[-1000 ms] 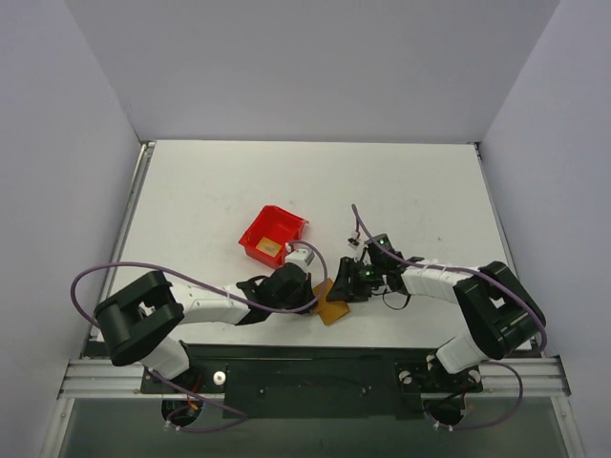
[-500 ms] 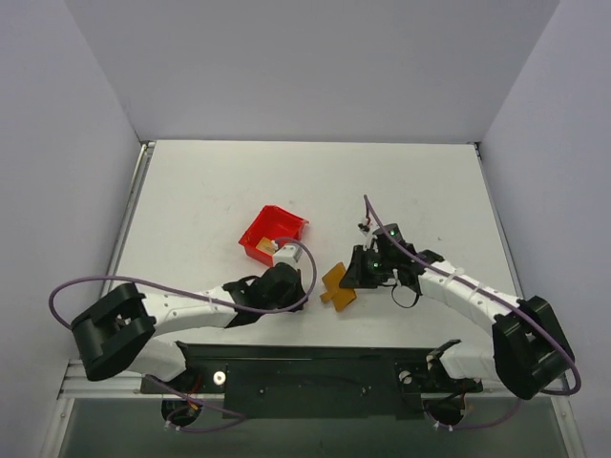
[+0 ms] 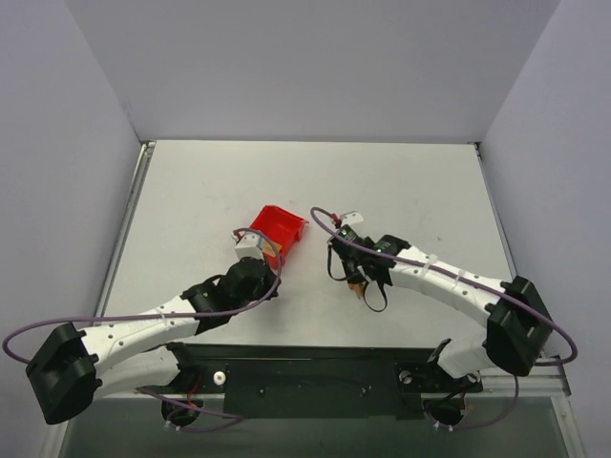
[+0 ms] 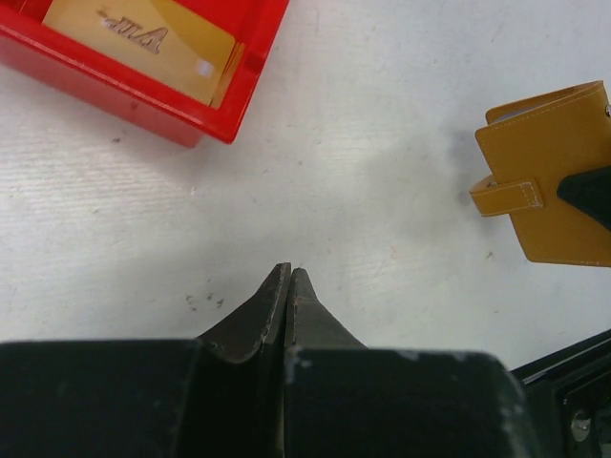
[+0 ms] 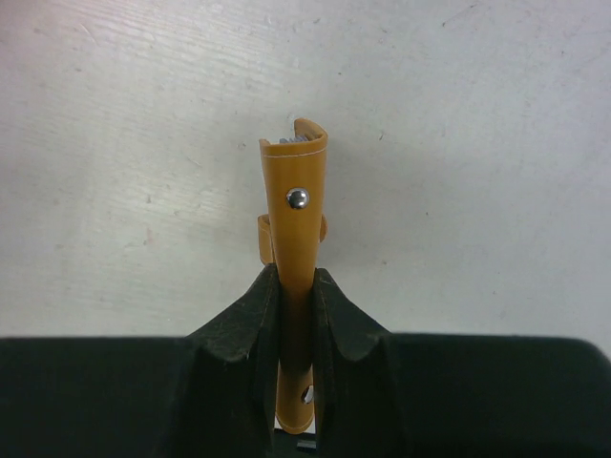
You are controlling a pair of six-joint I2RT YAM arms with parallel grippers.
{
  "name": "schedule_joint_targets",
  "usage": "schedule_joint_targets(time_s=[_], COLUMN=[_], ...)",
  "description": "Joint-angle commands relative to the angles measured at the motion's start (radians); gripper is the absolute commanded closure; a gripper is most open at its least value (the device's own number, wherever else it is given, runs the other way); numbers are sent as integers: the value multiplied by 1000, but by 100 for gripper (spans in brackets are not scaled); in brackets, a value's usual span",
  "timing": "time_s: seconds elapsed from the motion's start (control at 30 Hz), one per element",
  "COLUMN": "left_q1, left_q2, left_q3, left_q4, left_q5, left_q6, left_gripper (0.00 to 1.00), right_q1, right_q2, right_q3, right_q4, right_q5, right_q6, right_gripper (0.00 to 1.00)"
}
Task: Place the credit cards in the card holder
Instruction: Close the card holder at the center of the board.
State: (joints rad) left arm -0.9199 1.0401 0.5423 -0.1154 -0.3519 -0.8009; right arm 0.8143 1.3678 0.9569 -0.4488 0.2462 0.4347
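Right tool (image 5: 296, 279) now pinches the card holder (image 5: 295, 181) edge-on
Left tool (image 4: 287, 281), pressed together, has swung toward the red bin (image 4: 205, 129); a credit card (image 4: 143, 38) lies inside

Open table (image 4: 363, 172) between red bin (image 4: 143, 91) and card holder (image 4: 549, 181), ahead of the left gripper (image 4: 288, 275).

White table (image 3: 410, 181), pale lavender walls (image 3: 315, 67)
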Motion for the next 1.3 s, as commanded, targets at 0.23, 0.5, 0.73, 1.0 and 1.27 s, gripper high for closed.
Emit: schedule_joint_targets(time_s=[0.23, 0.5, 0.73, 1.0, 1.27], left_q1=[12, 15, 23, 38, 33], left_q2=[-22, -26, -38, -45, 3], left_q3=[-47, -61, -87, -105, -81], left_q4=[-20, -29, -50, -44, 43], left_q5=[17, 8, -4, -4, 37], left_q6=[-23, -27, -47, -60, -11], left_gripper=[97, 98, 98, 98, 95], right_q1=[229, 356, 378, 307, 57], right_q2=[272, 373, 373, 186, -59], right_q3=[83, 160, 149, 25, -145], right_q4=[-110, -106, -59, 194, 277], right_q5=[266, 254, 177, -217, -271], right_q6=[39, 65, 55, 12, 82], right_gripper=[100, 99, 67, 56, 60])
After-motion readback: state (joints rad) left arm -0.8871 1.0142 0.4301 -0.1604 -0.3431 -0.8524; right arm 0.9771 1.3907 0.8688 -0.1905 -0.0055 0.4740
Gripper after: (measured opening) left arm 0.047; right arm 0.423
